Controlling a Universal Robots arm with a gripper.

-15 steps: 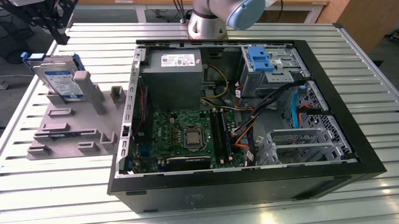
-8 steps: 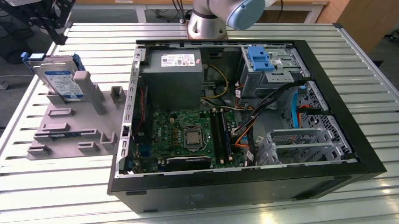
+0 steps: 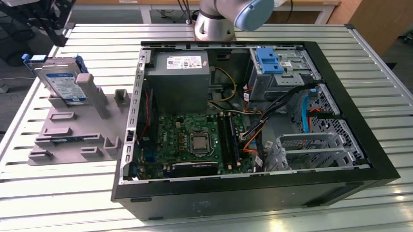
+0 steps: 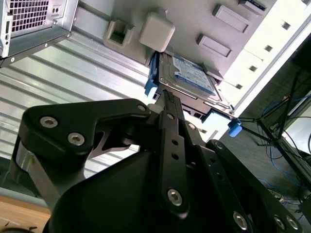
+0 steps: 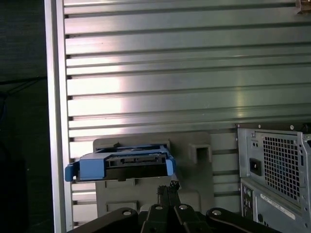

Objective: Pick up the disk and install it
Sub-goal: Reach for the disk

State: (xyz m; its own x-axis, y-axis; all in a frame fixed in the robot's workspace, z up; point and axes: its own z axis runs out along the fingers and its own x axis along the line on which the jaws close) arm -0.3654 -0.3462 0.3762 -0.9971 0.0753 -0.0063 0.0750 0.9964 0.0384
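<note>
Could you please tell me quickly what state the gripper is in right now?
Gripper: closed, holding nothing, close to the disk, which stands in the grey holder.

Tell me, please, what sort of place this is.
Probably a robotics lab bench: an open computer case lies on a slatted metal table, and a disk stands in a grey fixture beside it.

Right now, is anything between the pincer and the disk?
No. In the second wrist view the pincer points at the disk standing in its grey holder, with nothing in the gap between them.
</note>
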